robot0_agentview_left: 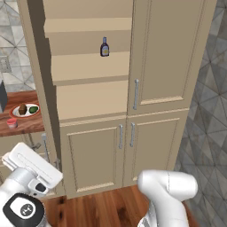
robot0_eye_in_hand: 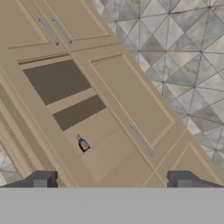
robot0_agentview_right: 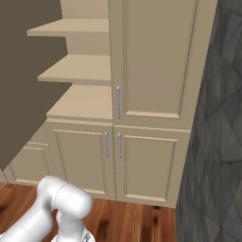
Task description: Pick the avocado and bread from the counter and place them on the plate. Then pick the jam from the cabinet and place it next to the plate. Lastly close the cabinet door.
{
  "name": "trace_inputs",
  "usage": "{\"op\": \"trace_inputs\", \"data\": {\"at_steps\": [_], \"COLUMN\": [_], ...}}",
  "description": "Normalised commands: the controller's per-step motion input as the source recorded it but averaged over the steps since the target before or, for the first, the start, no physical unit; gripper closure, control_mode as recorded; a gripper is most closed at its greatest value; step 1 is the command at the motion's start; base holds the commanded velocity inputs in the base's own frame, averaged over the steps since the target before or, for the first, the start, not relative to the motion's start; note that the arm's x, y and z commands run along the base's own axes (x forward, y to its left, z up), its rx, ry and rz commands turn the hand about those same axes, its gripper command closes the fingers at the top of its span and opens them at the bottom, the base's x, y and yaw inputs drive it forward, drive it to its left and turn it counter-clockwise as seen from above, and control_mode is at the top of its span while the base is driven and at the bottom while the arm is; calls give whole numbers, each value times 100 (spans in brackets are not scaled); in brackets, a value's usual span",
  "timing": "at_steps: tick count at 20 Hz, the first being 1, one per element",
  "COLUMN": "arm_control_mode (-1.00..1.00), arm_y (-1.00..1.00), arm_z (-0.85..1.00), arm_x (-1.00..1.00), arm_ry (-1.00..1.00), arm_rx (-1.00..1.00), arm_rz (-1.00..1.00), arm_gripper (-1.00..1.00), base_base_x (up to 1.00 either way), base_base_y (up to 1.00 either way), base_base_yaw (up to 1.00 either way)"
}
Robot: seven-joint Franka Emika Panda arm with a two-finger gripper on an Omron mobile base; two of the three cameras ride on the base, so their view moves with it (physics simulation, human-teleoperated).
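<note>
While gripper (robot0_eye_in_hand: 112,180) gapes (empty), cabinet door (robot0_agentview_right: 28,71) open — jam (robot0_agentview_left: 12,123) beside plate (robot0_agentview_left: 15,113)

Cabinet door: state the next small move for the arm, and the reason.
Probably bring the open tool over to the swung-out cabinet door to push it shut. The avocado and bread already sit on the plate, the jam stands beside it on the counter, and the shelves hold just a dark bottle.

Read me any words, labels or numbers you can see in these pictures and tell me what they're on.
No text can be read.
The dark bottle on the cabinet shelf has a pale label, too small and blurred to read.
The plate and jam on the counter show no lettering.
</note>
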Motion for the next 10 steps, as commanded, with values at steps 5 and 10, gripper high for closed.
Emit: {"op": "trace_inputs", "data": {"at_steps": [5, 10], "arm_control_mode": [-100, -100], "arm_y": [5, 2], "arm_z": [-13, -16], "arm_x": [35, 33], "arm_ry": [0, 0], "arm_rx": [0, 0], "arm_rz": [0, 0], "arm_gripper": [-100, -100], "base_base_x": [0, 0], "base_base_y": [0, 0], "base_base_yaw": [0, 0]}}
